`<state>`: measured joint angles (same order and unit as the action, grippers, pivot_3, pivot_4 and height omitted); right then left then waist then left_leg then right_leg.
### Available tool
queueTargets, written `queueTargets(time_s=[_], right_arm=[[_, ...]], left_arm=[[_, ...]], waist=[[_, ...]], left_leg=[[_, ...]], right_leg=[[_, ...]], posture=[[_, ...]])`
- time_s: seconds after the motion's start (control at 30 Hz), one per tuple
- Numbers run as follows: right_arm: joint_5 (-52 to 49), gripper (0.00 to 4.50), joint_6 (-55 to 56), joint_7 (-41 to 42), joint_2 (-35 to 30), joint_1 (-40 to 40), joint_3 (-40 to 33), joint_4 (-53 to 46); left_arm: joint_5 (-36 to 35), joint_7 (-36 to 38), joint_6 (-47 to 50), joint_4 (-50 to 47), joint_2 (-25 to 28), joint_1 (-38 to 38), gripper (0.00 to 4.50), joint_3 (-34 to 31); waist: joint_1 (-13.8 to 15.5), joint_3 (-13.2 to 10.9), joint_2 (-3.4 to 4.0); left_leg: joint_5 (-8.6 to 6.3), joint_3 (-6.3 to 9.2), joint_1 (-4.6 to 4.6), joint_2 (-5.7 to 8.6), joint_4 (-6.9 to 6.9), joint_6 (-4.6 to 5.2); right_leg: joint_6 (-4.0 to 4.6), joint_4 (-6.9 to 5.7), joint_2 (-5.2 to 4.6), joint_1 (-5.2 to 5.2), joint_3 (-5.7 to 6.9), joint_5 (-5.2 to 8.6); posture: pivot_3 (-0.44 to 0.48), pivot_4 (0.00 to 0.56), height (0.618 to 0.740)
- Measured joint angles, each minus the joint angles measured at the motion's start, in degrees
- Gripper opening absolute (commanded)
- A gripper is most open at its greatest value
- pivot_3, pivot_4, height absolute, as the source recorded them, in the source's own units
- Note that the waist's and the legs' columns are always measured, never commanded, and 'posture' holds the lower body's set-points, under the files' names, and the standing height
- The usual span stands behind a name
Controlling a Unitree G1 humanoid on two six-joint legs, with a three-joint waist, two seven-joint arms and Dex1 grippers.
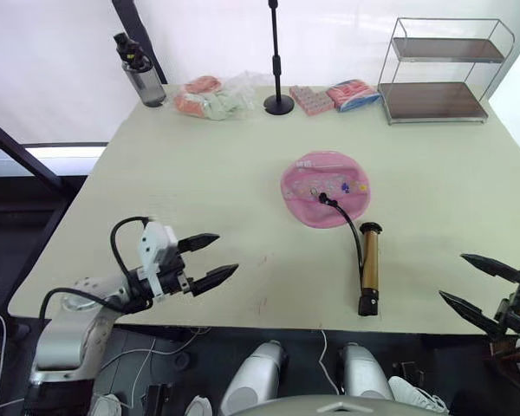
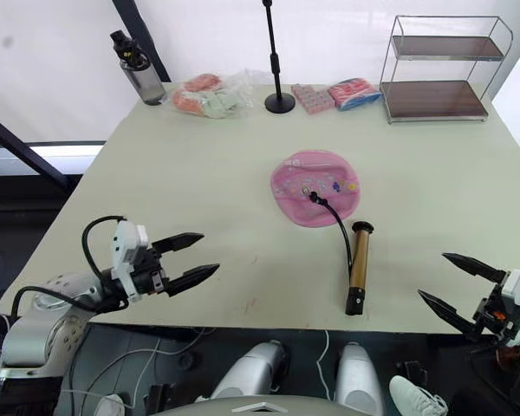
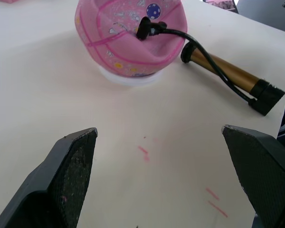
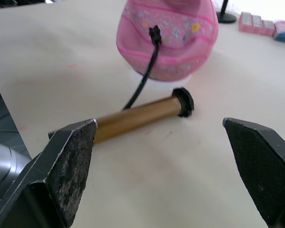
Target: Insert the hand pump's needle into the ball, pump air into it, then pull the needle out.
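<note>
The pink ball [image 1: 325,184] lies partly flattened near the table's middle, on a small white ring [image 3: 126,79]. The hand pump [image 1: 369,267], bronze-gold with black ends, lies on the table just right of and nearer than the ball. Its black hose [image 1: 352,227] curves up to a connector [image 3: 143,28] seated in the ball's top; the needle is hidden there. My left gripper [image 1: 224,254] hovers open over the near-left of the table, well apart from the ball. My right gripper [image 1: 452,276] is open at the near-right edge, right of the pump, holding nothing.
Along the far edge stand a water bottle [image 1: 140,74], a clear bag of items [image 1: 213,97], a black stand [image 1: 278,102], pink packets [image 1: 312,99] and a wire shelf [image 1: 440,71]. Faint red marks [image 3: 143,152] dot the table near its front edge.
</note>
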<state>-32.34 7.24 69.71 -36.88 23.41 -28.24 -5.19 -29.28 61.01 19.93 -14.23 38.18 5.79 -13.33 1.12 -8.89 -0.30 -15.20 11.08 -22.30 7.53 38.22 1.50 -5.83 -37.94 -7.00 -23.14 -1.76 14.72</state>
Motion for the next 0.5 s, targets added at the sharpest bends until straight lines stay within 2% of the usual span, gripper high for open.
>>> queueTargets(time_s=[0.27,0.43,0.5], right_arm=[[0.28,4.5,2.17,1.24,-0.22,2.08,-2.13,2.67],[0.06,4.5,2.16,1.26,-0.22,2.83,-2.14,1.28],[-0.83,4.5,2.06,1.19,-0.16,3.64,-2.2,-0.2]], left_arm=[[-0.01,-0.01,-0.41,-0.41,1.3,-0.36,4.46,1.06],[0.01,-1.15,2.25,-2.7,1.75,-1.62,4.46,4.31],[0.36,-3.18,6.05,-4.3,1.61,-4.21,4.46,8.39]], waist=[[-0.28,-0.03,0.09],[-0.27,-0.05,0.1],[-0.25,-0.05,0.11]], left_leg=[[-0.01,-0.16,0.14,-0.08,-0.09,0.01],[-0.01,-0.26,0.18,-0.1,-0.09,0.01],[-0.01,-0.32,0.22,-0.11,-0.11,0.02]], right_leg=[[0.0,0.0,0.07,0.05,-0.2,0.0],[-0.01,-0.01,0.09,0.06,-0.3,0.0],[-0.01,-0.02,0.11,0.07,-0.37,0.0]], posture=[[0.0,0.15,0.736],[0.0,0.15,0.736],[0.0,0.15,0.736]])
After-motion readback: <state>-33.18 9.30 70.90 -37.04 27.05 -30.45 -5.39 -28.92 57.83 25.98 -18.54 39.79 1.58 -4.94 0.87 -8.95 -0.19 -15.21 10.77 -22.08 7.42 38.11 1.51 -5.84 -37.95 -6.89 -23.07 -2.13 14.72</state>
